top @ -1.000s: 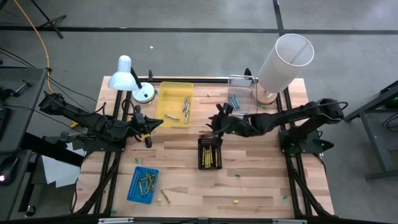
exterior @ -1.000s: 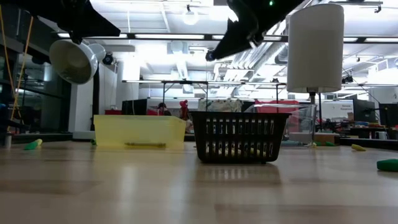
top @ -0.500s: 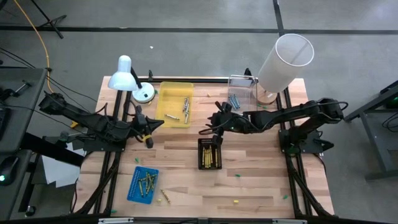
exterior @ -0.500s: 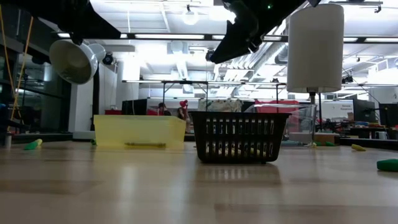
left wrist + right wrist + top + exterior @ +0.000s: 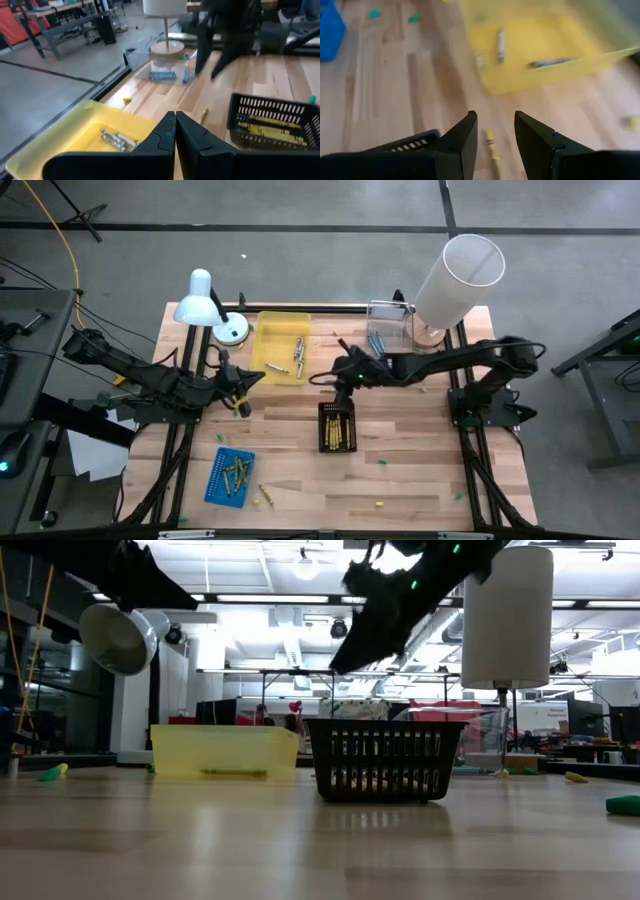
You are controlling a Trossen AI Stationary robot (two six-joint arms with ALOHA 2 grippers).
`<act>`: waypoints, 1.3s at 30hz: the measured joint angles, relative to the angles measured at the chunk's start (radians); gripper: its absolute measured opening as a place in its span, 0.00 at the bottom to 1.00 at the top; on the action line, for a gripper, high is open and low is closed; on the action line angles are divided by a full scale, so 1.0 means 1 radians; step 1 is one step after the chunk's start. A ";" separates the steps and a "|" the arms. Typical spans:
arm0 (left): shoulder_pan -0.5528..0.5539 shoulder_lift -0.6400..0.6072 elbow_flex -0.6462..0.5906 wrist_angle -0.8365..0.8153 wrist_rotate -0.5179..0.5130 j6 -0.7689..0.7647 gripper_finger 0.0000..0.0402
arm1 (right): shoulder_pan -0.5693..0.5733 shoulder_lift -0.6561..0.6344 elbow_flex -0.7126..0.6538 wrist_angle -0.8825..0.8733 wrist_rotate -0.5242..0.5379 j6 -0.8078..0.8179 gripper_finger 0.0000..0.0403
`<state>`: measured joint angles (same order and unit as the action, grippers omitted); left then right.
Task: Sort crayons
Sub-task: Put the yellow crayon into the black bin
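Motion blur smears the right gripper, so its fingertips are hard to read from above, but its wrist camera shows the jaws spread, nothing between them, above a loose yellow crayon on the wooden worktop. That arm stretches in from the right edge, just beyond the black mesh basket. Left gripper hangs near the yellow plastic tray, fingers pressed together, empty. Greyish crayons lie in that tray.

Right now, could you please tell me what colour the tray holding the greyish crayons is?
Yellow. The tray and its greyish crayons show best in the high view.
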<state>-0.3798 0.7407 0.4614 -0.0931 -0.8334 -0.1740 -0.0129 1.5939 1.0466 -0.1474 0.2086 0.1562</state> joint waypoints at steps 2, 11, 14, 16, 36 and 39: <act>0.000 0.000 0.000 0.032 0.000 0.025 0.00 | -0.021 0.052 0.000 0.039 -0.066 -0.009 0.31; 0.000 0.000 0.000 0.066 0.000 0.098 0.00 | -0.083 0.191 0.000 0.102 -0.112 -0.136 0.31; 0.000 0.000 0.000 0.064 0.000 0.099 0.00 | -0.097 0.196 0.000 0.058 -0.112 -0.199 0.31; 0.000 0.000 0.000 0.062 0.000 0.098 0.00 | -0.102 0.196 0.000 0.020 -0.112 -0.250 0.31; 0.000 0.000 0.000 0.061 0.012 0.073 0.00 | -0.103 0.217 -0.001 -0.143 -0.228 -0.335 0.31; 0.000 0.000 0.000 0.059 0.012 0.073 0.00 | -0.103 0.249 -0.001 -0.141 -0.228 -0.333 0.31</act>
<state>-0.3801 0.7405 0.4614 -0.0340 -0.8219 -0.1009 -0.1154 1.8430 1.0460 -0.2887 -0.0196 -0.1766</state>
